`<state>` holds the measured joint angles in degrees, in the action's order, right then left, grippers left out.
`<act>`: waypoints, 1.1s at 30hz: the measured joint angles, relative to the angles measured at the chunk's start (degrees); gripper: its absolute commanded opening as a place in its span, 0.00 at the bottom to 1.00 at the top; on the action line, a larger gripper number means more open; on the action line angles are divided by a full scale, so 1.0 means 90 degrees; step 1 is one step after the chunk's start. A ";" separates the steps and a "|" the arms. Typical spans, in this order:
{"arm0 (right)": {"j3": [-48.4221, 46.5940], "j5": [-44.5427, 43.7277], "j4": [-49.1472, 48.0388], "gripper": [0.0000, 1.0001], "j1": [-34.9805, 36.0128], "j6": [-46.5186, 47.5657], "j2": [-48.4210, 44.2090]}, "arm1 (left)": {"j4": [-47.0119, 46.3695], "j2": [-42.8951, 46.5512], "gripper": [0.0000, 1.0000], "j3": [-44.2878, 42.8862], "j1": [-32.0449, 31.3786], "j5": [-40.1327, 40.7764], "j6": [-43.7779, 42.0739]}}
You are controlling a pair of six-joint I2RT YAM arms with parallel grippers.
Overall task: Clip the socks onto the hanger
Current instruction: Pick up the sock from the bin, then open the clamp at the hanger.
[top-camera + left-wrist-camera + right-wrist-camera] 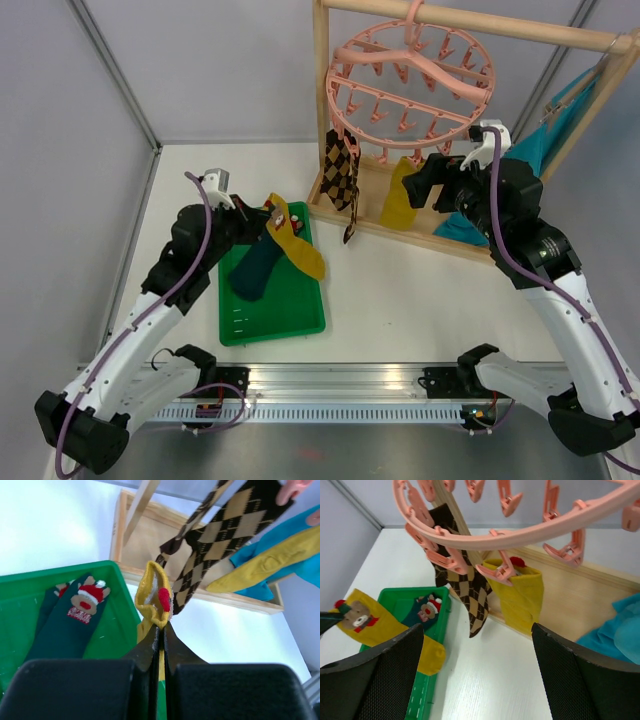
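Mustard socks, two: clipped sock (pixel 520 595) on hanger (pixel 520 539), held sock (pixel 300 250) in left fingers (pixel 146 655).

Your top view: tray (pixel 290 312) on table (pixel 400 290), left of centre, ahead of left arm. Tray sock (pixel 255 268) lies inside tray. Held sock (pixel 152 597) pinched in left gripper (pixel 161 627) above tray's far right corner, its tail hanging in the air over tray's right side. Rack (pixel 319 100) stands at far right of table. Hanger (pixel 520 539) hooked on rack's top rod. Left clipped sock (pixel 341 175) and right clipped sock (pixel 400 200) hang side by side from hanger's near rim. Cloth (pixel 545 140) at rack's right side, behind right arm. Right gripper (pixel 480 665) just right of clipped pair.
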<state>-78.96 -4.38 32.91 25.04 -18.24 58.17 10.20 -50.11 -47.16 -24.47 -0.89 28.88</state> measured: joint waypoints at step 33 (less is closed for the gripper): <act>0.0860 -0.0605 -0.1115 0.94 -0.1234 0.0976 0.0539 | 0.0359 0.0223 0.02 -0.1093 -0.0296 -0.0787 -0.0532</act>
<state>-71.22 -9.82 22.87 13.93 -9.45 63.02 13.43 -48.10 -56.99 -27.14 -7.97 24.10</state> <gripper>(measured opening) 0.947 0.033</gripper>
